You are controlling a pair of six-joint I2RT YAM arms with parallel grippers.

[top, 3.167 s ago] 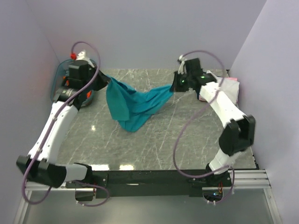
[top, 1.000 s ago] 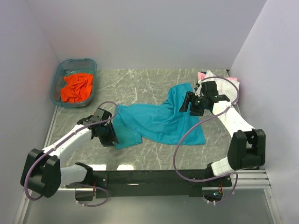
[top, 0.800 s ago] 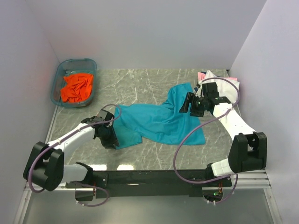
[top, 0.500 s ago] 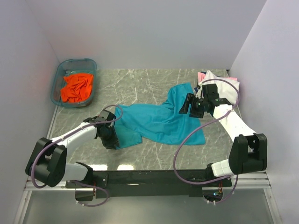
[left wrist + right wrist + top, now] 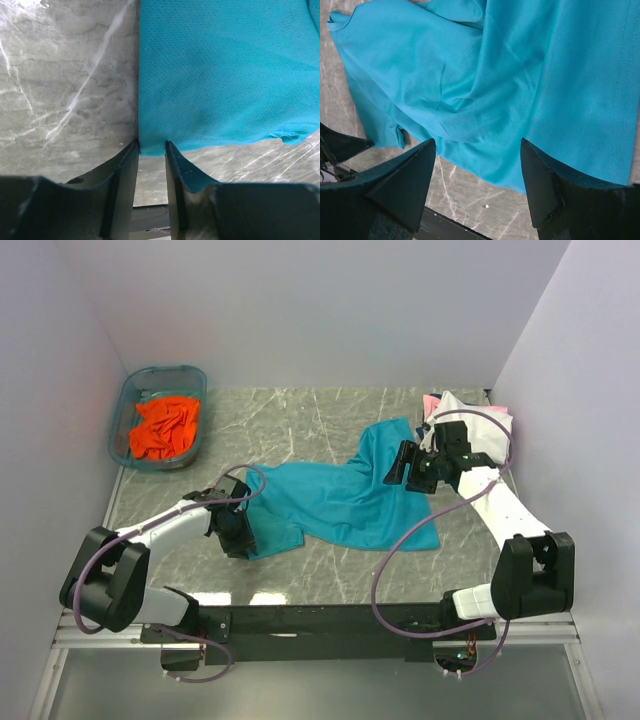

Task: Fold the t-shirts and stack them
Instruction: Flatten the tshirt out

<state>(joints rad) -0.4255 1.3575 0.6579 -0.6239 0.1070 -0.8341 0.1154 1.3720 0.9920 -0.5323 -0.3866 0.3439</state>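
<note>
Since three seconds ago the teal t-shirt [image 5: 340, 500] has come down from hanging between the arms. It now lies spread and rumpled on the grey, veined marble counter [image 5: 300, 420], and its fine mesh weave is plain up close. The left fingers [image 5: 125, 170] stand a narrow slot apart at its near-left corner; whether they pinch the hem we cannot tell. The right fingers [image 5: 410, 175] gape wide above its creased right side. A crumpled orange t-shirt [image 5: 165, 427] sits in the translucent blue tub [image 5: 118, 430] at far left.

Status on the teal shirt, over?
Left gripper narrowly open, teal t-shirt corner between its tips. Right gripper wide open above it. Shirt spread out, rumpled, not folded. Nothing lying on it.
</note>
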